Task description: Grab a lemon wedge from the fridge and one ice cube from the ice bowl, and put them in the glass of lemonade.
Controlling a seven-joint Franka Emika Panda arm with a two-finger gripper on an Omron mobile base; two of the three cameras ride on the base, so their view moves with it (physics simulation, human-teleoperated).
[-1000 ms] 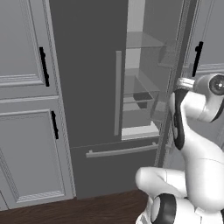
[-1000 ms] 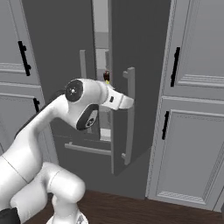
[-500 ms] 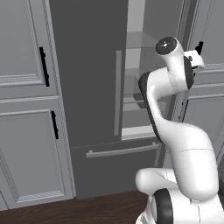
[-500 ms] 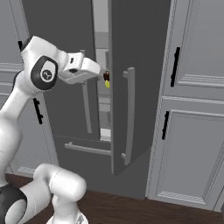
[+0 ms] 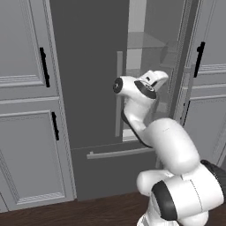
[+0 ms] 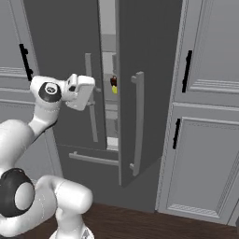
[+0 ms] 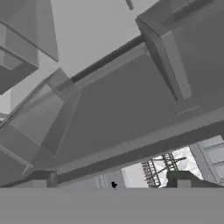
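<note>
Fridge [image 6: 140,56] stands with its right door swung well out, leaving a wide opening onto the shelves; the first step, fetching the lemon wedge, is in hand, not yet at the reach. Lemon wedge [image 6: 114,89]: tiny yellow speck on a shelf inside the opening, just below a small dark jar [image 6: 113,81], if I read that blur right.

Gripper [image 6: 85,92] hangs outside the opening, in front of the left door, jaws spread wide and empty. In the right base view the wedge lies at about 3 o'clock from the fingers, near but apart, further into the fridge. Hand view gives tilted door and shelf edges only; fingertips [image 7: 183,180] barely show.

Next move, as I judge it: turn the hand into the opening, past the left door's bar handle [image 6: 138,121], with jaws level with the wedge before closing. Opening is wide enough for the hand, so the door needs no swinging wider.
</note>
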